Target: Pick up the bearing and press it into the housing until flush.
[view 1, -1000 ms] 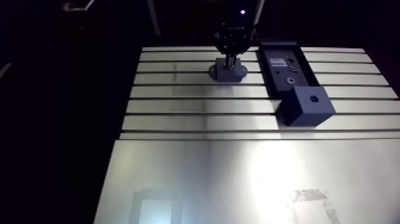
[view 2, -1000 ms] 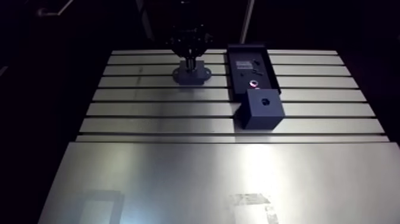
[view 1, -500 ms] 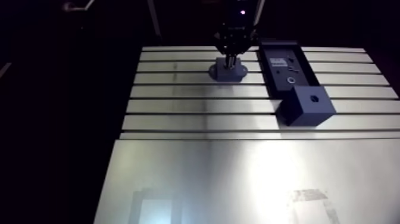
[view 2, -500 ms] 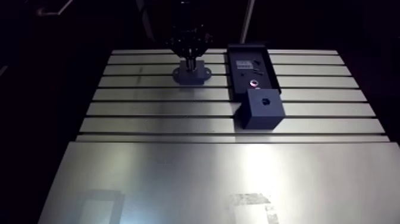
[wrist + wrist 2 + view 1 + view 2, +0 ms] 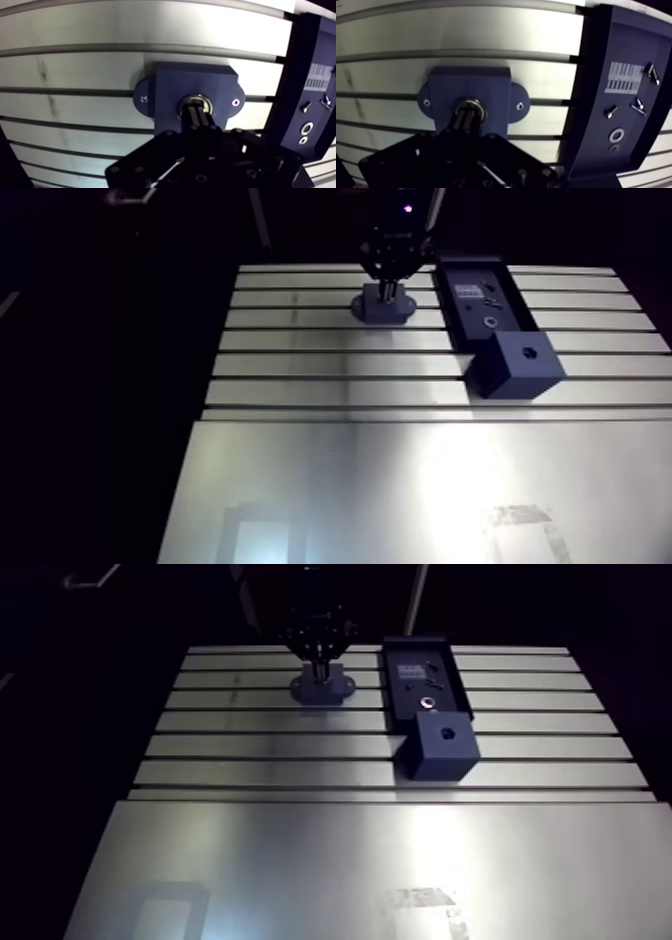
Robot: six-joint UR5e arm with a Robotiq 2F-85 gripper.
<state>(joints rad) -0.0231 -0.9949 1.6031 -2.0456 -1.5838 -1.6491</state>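
Observation:
The dark blue housing, a block with two mounting ears, sits on the slotted table. The bearing shows as a metal ring seated in the housing's bore. My gripper is shut, its two fingers pressed together with their tips down on the middle of the bearing. How deep the bearing sits I cannot tell. In the arm view the gripper stands straight over the housing at the far side of the table.
A dark tray lies beside the housing, holding a barcode label, small screws and a washer. A dark blue block with a hole on top stands at the tray's near end. A smooth metal plate covers the table's near half.

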